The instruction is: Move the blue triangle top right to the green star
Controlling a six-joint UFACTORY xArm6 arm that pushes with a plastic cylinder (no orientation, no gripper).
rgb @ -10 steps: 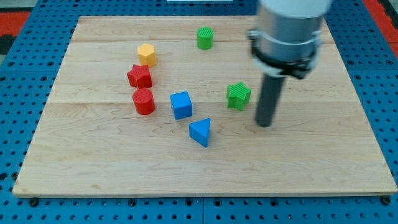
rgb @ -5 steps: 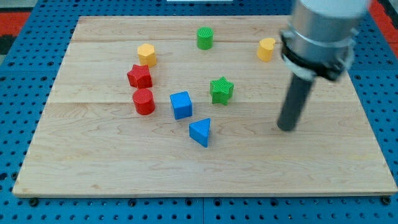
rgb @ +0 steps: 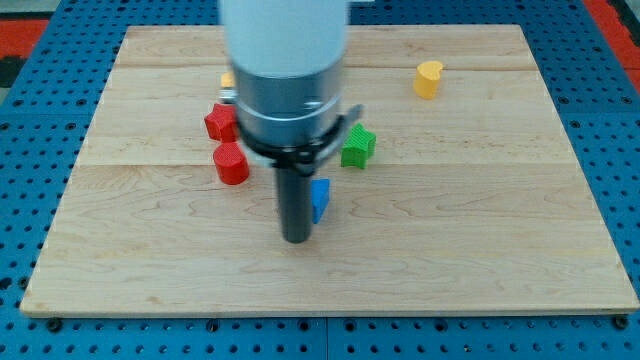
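Note:
The blue triangle (rgb: 320, 198) lies near the board's middle, mostly hidden behind my rod; only its right part shows. My tip (rgb: 296, 239) rests on the board just below and to the left of it, seemingly touching it. The green star (rgb: 357, 146) sits above and to the right of the triangle, partly covered by the arm's body.
A red cylinder (rgb: 231, 163) and a red star (rgb: 219, 122) lie to the left of the rod. A yellow block (rgb: 428, 78) sits at the upper right. A sliver of another yellow block (rgb: 227, 79) shows beside the arm. The arm hides the blue cube and green cylinder.
The arm swept from the board's right side to the middle, and the tip now stands at the blue triangle's lower left. The green star slid left between the earlier frames.

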